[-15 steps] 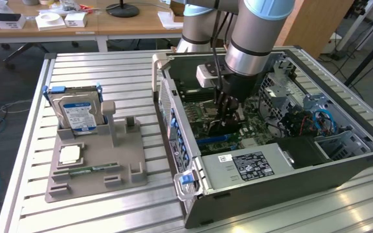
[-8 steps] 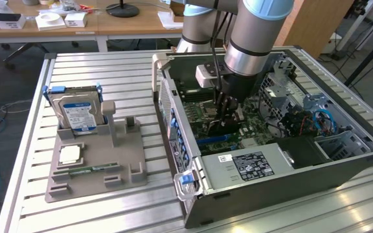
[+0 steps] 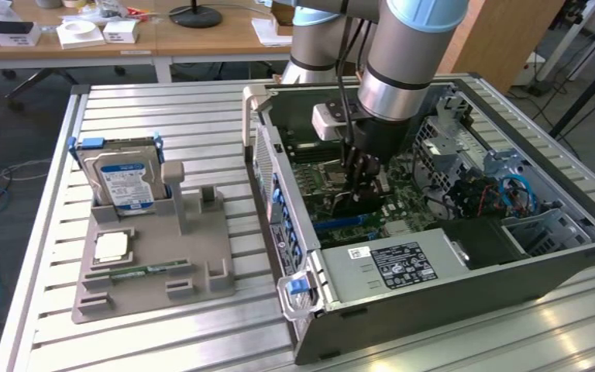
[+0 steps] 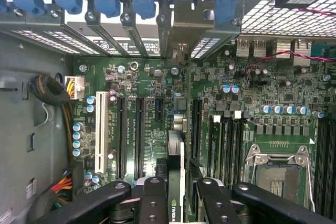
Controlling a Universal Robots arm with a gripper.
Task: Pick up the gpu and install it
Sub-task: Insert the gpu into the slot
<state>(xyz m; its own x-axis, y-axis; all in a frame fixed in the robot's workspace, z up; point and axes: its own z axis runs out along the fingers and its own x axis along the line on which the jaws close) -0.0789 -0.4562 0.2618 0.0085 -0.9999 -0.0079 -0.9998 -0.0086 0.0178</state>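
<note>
Far left of the table: grey holder [image 3: 199, 256] carrying a hard drive [image 3: 124, 182] stood on edge. Blue-white label on it, print too small to read. Near it, lying flat in the same holder, a square processor chip [image 3: 111, 246] and a slim green memory stick [image 3: 132, 273].

Right of the holder: open computer case [image 3: 432, 310] on its side, motherboard [image 4: 157, 77] exposed. Gripper [image 3: 359, 182] reaches down into the middle of the case, clamped on the gpu [image 3: 352, 203].

Wrist view: gpu [image 4: 175, 156] seen edge-on between the fingers [image 4: 153, 198], one on each face, gripper [image 4: 181, 184] closed on the card. Card sits over the board between the long black slots [image 4: 139, 135] and the memory slots [image 4: 226, 145]. Seated or just above a slot: cannot tell.

Handling, as judged: light, stiff, flat board; fragile at the components and the edge connector; smooth faces likely to slip or tilt if squeezed off-centre. Best hold looks like the two flat faces near mid-length, as now, clear of the connector edge and the bracket.

Writing: "NVIDIA" with logo on the card edge [image 4: 173, 211]. Right of the gripper, black and white stickers on the power supply [image 3: 401, 267], text unreadable. Board silkscreen too small to read.
</note>
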